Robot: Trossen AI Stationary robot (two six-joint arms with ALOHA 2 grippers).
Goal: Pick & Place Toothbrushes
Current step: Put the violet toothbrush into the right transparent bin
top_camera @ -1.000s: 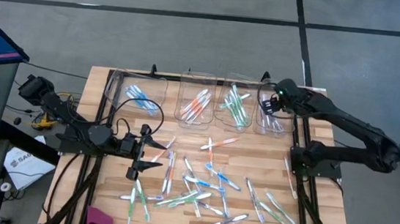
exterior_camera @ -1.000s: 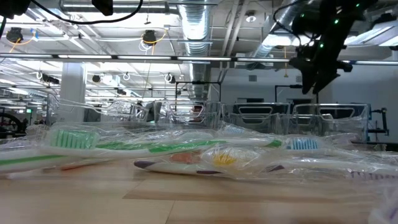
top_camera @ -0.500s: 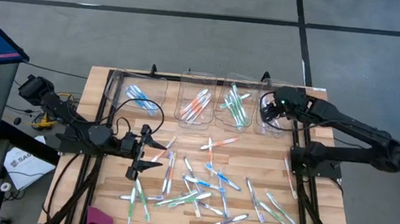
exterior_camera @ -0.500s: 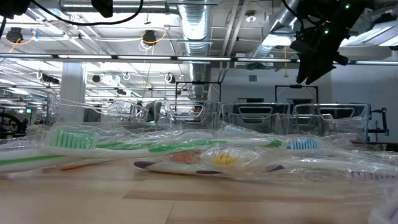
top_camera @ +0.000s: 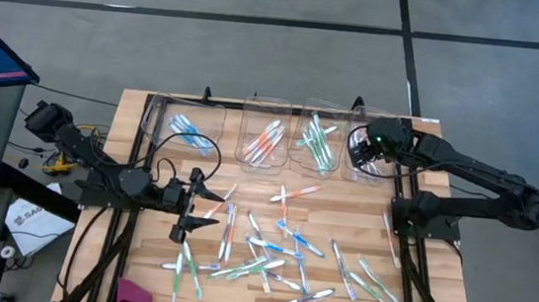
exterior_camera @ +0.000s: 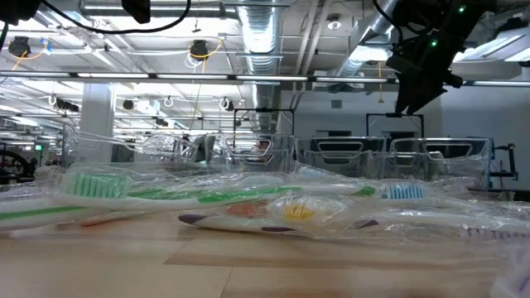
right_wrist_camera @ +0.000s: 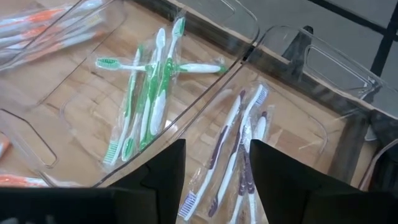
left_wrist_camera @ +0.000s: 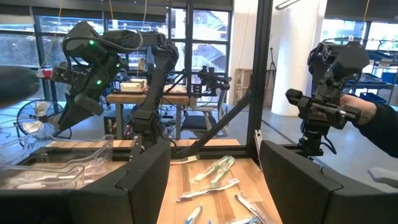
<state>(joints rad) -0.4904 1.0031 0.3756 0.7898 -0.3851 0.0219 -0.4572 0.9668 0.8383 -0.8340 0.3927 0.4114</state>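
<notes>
Desk (top_camera: 140, 258): four clear bins (top_camera: 269, 131) along far edge, colour-sorted; loose toothbrushes (top_camera: 269, 255) mid-desk to near edge. Right hand (top_camera: 364, 152) over far-right bin, parted, empty: drop apparently done; next, fetch another. Left hand (top_camera: 206, 207) part open, empty, by left edge

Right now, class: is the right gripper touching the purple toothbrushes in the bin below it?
Apart. In the right wrist view the right gripper has open, empty fingers, with the purple toothbrushes lying flat in the clear bin beyond them.
</notes>
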